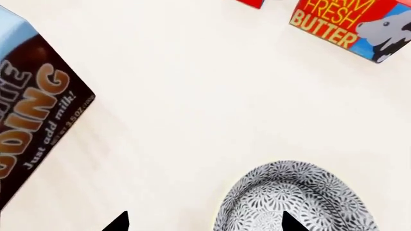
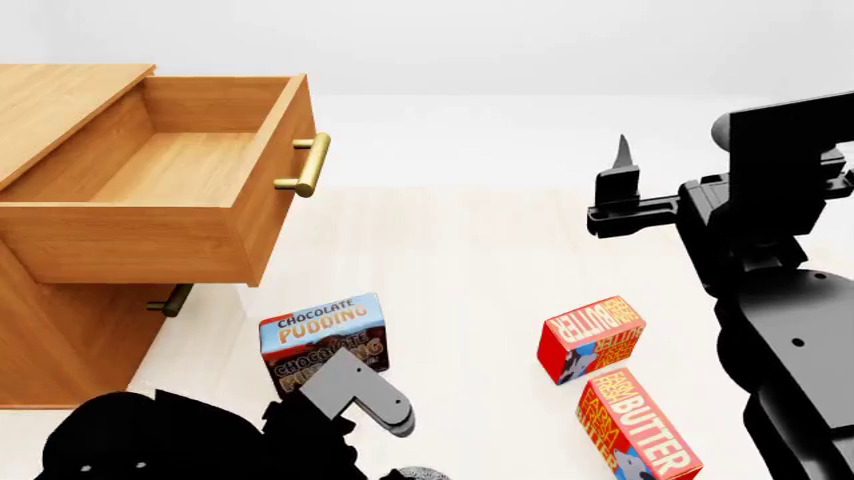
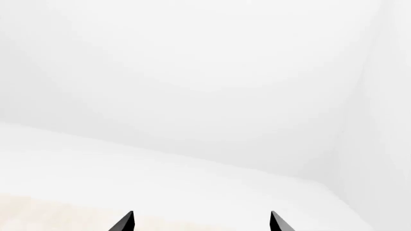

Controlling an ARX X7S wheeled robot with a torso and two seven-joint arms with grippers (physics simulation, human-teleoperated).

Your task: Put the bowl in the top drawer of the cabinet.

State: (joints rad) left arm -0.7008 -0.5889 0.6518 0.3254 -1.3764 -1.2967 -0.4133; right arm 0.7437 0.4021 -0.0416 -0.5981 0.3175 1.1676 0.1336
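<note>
The bowl [image 1: 299, 199], white with a fine grey pattern, rests on the pale floor; in the head view only a sliver of it [image 2: 422, 473] shows at the bottom edge. My left gripper [image 1: 205, 222] hovers open above it, one fingertip [image 1: 290, 222] over the bowl and the other over bare floor beside it. At the left stands the cabinet [image 2: 60, 330] with its top drawer [image 2: 160, 170] pulled out, nothing inside it. My right gripper [image 3: 200, 222] is open on nothing, held high at the right [image 2: 619, 180], facing a white wall.
A chocolate pudding box [image 2: 324, 340] stands just beyond the left gripper [image 2: 367, 400]. Two red butter boxes [image 2: 591, 338] [image 2: 638, 425] lie to the right. The lower drawer's brass handle [image 2: 170, 300] shows under the open drawer.
</note>
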